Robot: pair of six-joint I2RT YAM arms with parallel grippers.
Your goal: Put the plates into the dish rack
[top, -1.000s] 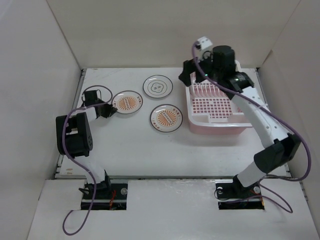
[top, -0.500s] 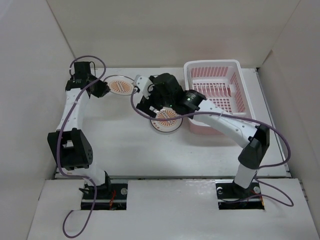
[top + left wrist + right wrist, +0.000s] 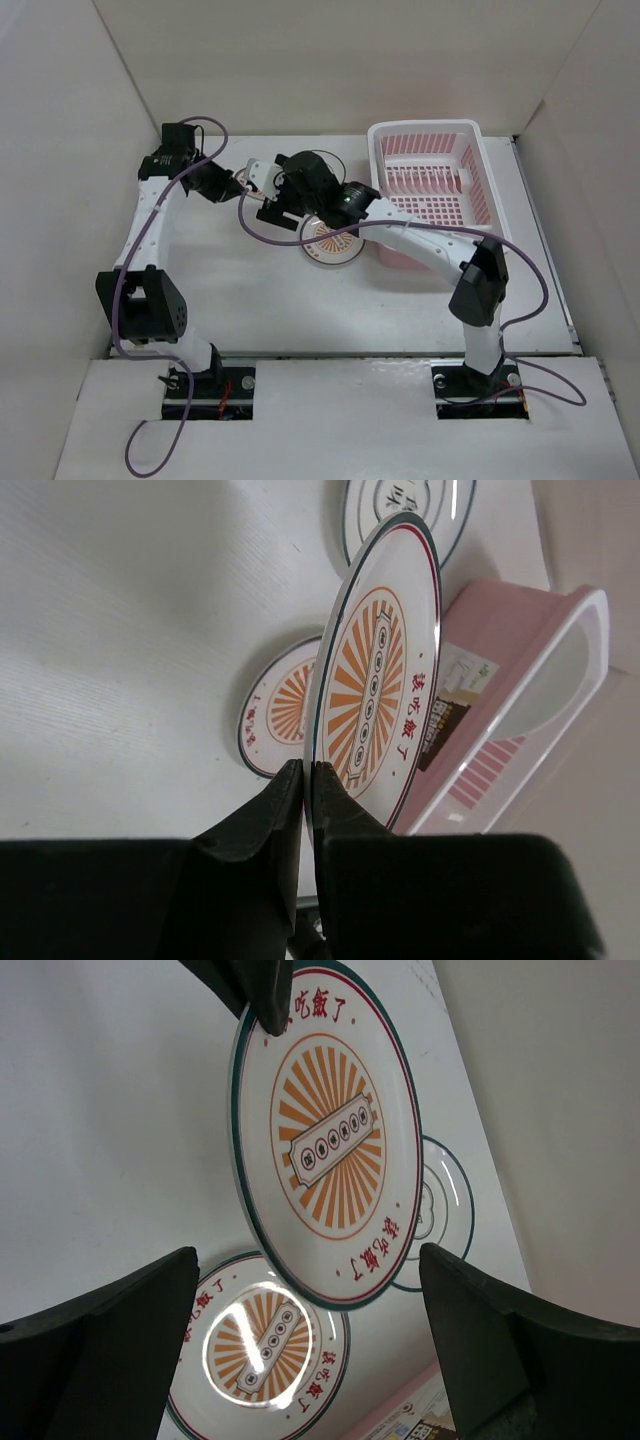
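Note:
My left gripper [image 3: 305,770] is shut on the rim of a sunburst plate [image 3: 375,680] and holds it on edge above the table; in the top view this gripper [image 3: 233,186] is left of centre. My right gripper [image 3: 308,1255] is open, its fingers either side of the held plate [image 3: 325,1140] without touching it. A second sunburst plate [image 3: 330,243] lies flat on the table below. The plain white plate [image 3: 440,1200] lies further back, mostly hidden by my right arm in the top view. The pink dish rack [image 3: 420,128] stands at the far right, with a plate standing in it.
White walls enclose the table on the left, back and right. My right arm reaches across the table in front of the rack. The rack's corner with a label [image 3: 450,710] is close behind the held plate.
My left gripper took the plate off the table and lifted it up. My right arm swung from over the rack leftward to face the plate.

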